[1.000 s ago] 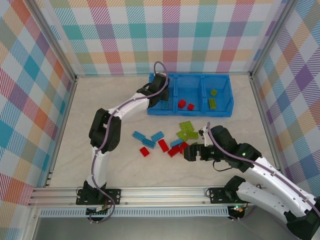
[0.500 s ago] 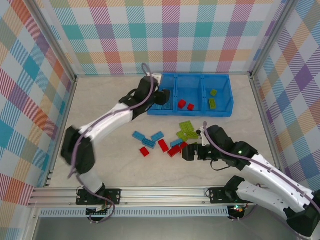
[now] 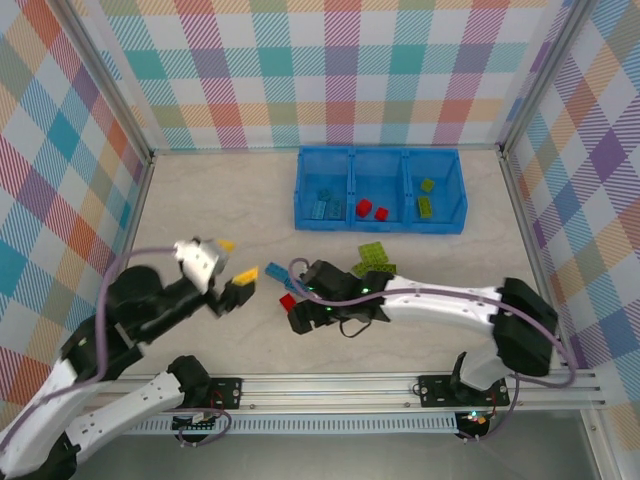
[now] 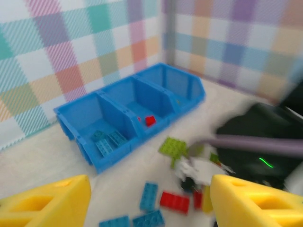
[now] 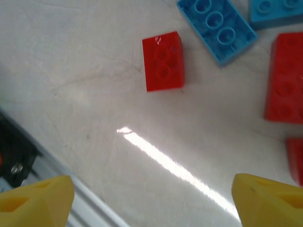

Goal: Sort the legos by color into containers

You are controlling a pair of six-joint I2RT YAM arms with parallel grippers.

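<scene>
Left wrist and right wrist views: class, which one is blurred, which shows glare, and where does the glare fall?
Left wrist view: blurred throughout, the blue tray and the loose bricks soft-edged. Right wrist view: sharp, with a bright diagonal streak of glare on the table below the small red brick.

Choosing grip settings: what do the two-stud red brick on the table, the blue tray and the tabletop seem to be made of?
Two-stud red brick: hard moulded plastic, glossy; crisp edges, round studs, highlight on top.
Blue tray: probably rigid moulded plastic, slight sheen; thin even walls, uniform colour.
Tabletop: smooth pale surface with faint veins, perhaps laminate; a bright glare streak shows it is polished.
</scene>
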